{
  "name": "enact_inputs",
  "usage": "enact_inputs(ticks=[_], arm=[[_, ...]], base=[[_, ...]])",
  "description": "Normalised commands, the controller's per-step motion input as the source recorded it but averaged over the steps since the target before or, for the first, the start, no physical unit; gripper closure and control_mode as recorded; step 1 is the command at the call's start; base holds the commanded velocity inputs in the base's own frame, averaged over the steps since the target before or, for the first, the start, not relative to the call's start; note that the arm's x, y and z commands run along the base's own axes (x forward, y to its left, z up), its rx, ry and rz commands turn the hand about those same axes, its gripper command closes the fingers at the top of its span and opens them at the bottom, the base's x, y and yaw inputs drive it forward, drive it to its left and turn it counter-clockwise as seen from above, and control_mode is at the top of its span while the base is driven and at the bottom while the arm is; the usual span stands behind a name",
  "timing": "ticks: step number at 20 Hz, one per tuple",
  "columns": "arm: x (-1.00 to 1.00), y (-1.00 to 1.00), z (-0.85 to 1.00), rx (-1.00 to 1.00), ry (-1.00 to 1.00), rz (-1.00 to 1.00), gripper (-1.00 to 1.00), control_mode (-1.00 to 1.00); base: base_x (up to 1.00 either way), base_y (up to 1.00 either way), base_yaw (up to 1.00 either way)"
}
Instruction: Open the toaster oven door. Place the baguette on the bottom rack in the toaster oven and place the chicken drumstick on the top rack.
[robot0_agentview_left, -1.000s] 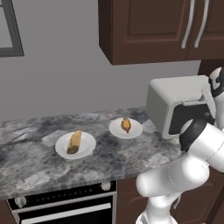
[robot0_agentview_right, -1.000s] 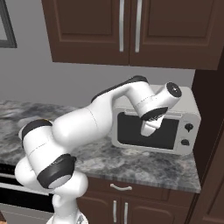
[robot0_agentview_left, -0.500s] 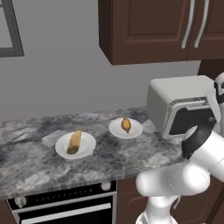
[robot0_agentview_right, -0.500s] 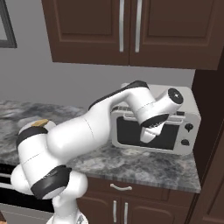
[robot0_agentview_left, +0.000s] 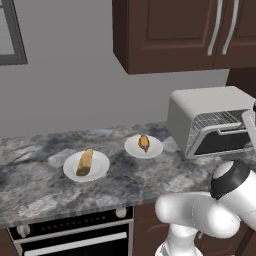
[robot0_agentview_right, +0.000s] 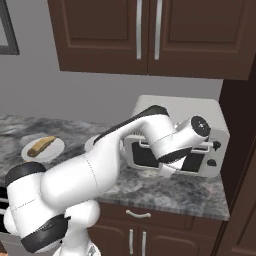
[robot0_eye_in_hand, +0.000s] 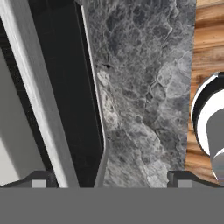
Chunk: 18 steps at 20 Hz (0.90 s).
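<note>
Since a second ago the toaster oven door (robot0_agentview_left: 222, 140) has swung from shut to partly open, tilted outward at the top so the wire rack (robot0_agentview_left: 216, 121) shows behind it in the left base view. The toaster oven (robot0_agentview_left: 210, 117) sits at 3 o'clock on the granite counter (robot0_agentview_left: 45, 185), its right side cut off by the frame edge. At 9 o'clock from it lie two white plates with open counter around them: the chicken drumstick (robot0_agentview_left: 144, 143) on the nearer plate (robot0_agentview_left: 143, 147), and the baguette (robot0_agentview_left: 85, 162) on the farther plate (robot0_agentview_left: 86, 166). In the hand view the gripper (robot0_eye_in_hand: 109, 181) has its tips spread wide, with the pale door handle (robot0_eye_in_hand: 37, 92) and the dark glass running between them toward 12 o'clock; whether either tip touches the handle is hard to judge, probably not. From the right base view the arm covers most of the door, and the oven's knobs (robot0_agentview_right: 215, 153) carry no legible markings.
</note>
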Motion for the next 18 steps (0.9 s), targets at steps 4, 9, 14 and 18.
enact_inputs(ticks=[4,9,14,18], arm=[[-0.48,0.00,0.00,0.00,0.00,0.00,-1.00,-1.00],[-0.57,0.00,0.00,0.00,0.00,0.00,-1.00,-1.00],[-0.46,0.00,0.11,0.00,-0.01,0.01,-1.00,-1.00],[-0.12,0.06,0.42,-0.13,0.00,0.29,-1.00,-1.00]], base=[[0.00,0.00,0.00],[0.00,0.00,0.00],[0.00,0.00,0.00],[0.00,0.00,0.00]])
